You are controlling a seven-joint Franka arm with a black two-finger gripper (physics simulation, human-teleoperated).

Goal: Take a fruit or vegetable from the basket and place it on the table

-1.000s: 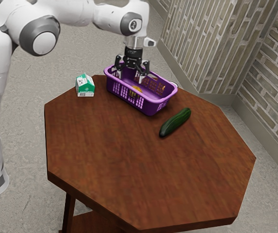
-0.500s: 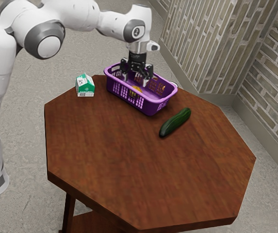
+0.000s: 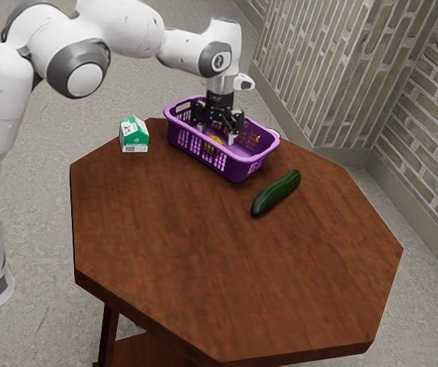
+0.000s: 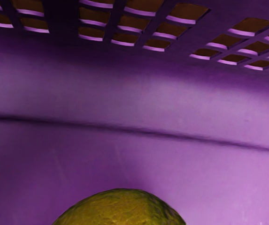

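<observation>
Nearest, the brown table [image 3: 241, 267] is seen, with lots of bare wood where a fruit could be put down. Farther in, a cucumber [image 3: 277, 193] is held up by the table, outside the basket. It is laid on its long side, and it need not be touched for this job.

Next, the purple basket [image 3: 241, 170] is set flat near the far edge. Its top is wide, so it can be reached into from above. The yellow fruit [image 4: 122, 208] is kept in by the tall sides and is held up by the basket floor. It must be taken from there.

The gripper [image 3: 216, 134] is pointed down into the basket, above the fruit. Its two fingers are spread apart, and nothing is pinched between them. They are likely kept wide so that the round fruit can be fitted in. Next, the hand should be lowered a bit and the fingers closed. The basket's side could be bumped if the hand is brought down off to one side.

Farther back, a little carton [image 3: 134, 135] is stood upright by the edge, apart from the basket, so it should not be knocked.
</observation>
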